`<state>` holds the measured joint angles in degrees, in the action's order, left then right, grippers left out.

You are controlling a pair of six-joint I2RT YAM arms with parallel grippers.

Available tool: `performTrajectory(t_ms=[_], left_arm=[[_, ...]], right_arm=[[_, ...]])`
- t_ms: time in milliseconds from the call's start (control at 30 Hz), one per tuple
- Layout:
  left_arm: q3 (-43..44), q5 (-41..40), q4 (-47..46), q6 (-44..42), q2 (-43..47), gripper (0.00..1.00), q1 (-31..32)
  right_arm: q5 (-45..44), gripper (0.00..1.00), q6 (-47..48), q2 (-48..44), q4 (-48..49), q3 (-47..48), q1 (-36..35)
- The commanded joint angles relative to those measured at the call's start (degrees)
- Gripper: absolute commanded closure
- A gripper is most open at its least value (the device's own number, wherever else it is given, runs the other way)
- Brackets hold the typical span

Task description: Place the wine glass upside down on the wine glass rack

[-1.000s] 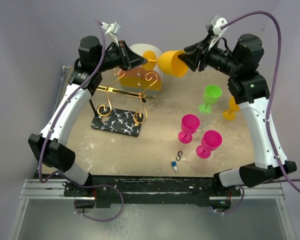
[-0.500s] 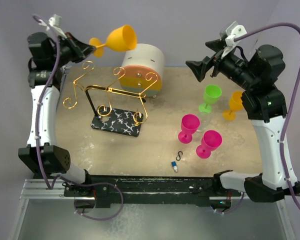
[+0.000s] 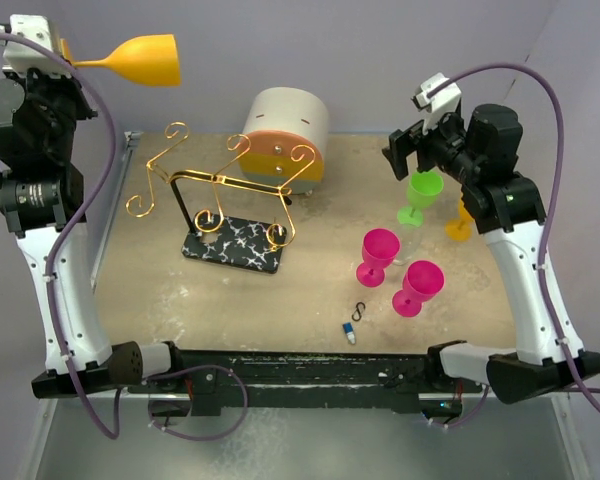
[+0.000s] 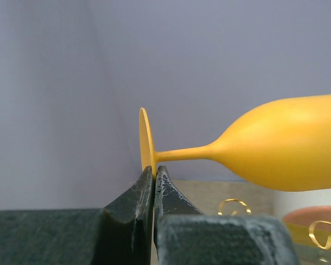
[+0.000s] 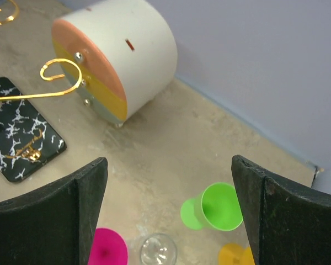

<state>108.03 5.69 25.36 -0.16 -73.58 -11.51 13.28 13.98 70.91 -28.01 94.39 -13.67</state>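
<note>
While the left jaws pinch its foot, the orange wine glass (image 3: pixel 145 60) hangs sideways at far left, well apart from the wine glass rack (image 3: pixel 230 247); the right jaws stand spread, empty.

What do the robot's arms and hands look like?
The left arm and right arm have white shells with chunky black joints. A purple cable runs along each. The left hand and right hand have scuffed black, wedge-shaped fingers.
</note>
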Motion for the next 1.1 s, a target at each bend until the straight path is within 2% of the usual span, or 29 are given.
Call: performTrajectory(t_ms=[0,133,300,433,500,767,1067], left_arm=[[3.23,-11.82,1.88,-16.61,-1.55,1.00,0.08],[5.69,-18.67,3.68,-24.67,-3.93,1.00,0.77],[3.80,-28.23,-0.58,-37.40,-5.25,1.00,4.07],[-3.98,-36.24,-8.74,-53.81,-5.91,1.00,10.38],[-7.29,-37.97,-13.26,-58.98,-6.30,1.00,12.27],[-10.78,-37.01,-14.61,-68.59,-9.51,1.00,14.35],[-20.36,-25.31,-12.30,-76.23,-6.60,1.00,15.70]], right_arm=[[6.66,0.05,-2.15,1.17,1.98,-1.93,5.37],[10.67,0.05,-1.92,2.11,2.79,-3.83,8.63],[12.08,0.05,-2.74,2.09,6.75,-8.99,10.50],[13.22,0.05,-3.76,2.77,5.61,-9.95,12.39],[14.63,0.05,-4.19,2.03,6.60,-11.73,12.94],[16.44,0.05,-4.44,1.83,8.42,-14.58,13.97],[17.43,0.05,-4.25,2.39,9.24,-16.08,14.62]])
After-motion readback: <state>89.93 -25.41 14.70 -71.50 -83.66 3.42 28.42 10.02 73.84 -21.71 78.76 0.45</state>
